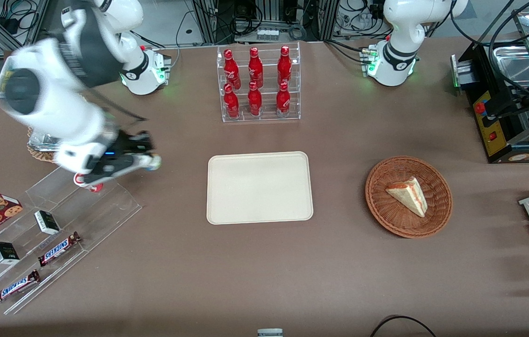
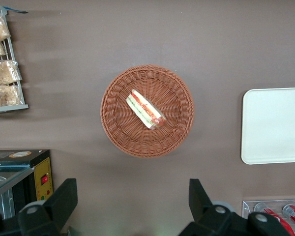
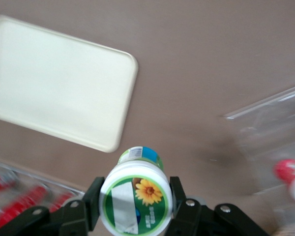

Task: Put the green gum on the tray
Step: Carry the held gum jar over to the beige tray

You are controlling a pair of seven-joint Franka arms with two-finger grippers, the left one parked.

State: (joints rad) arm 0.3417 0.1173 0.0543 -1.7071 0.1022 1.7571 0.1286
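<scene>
From the front, the gripper (image 1: 145, 157) is hovering above the table between the acrylic snack rack (image 1: 54, 220) and the beige tray (image 1: 259, 187), pinching the green gum (image 1: 153, 162); arm blur is hiding most of the bottle. The parked arm's camera is showing the tray's edge (image 2: 275, 125) and a sandwich in the wicker basket (image 2: 147, 110). At the wrist, both fingers (image 3: 179, 199) are squeezing the gum bottle (image 3: 136, 199) just under its lid. It looks light, rigid and slick, so mid-body is probably the safest hold.
</scene>
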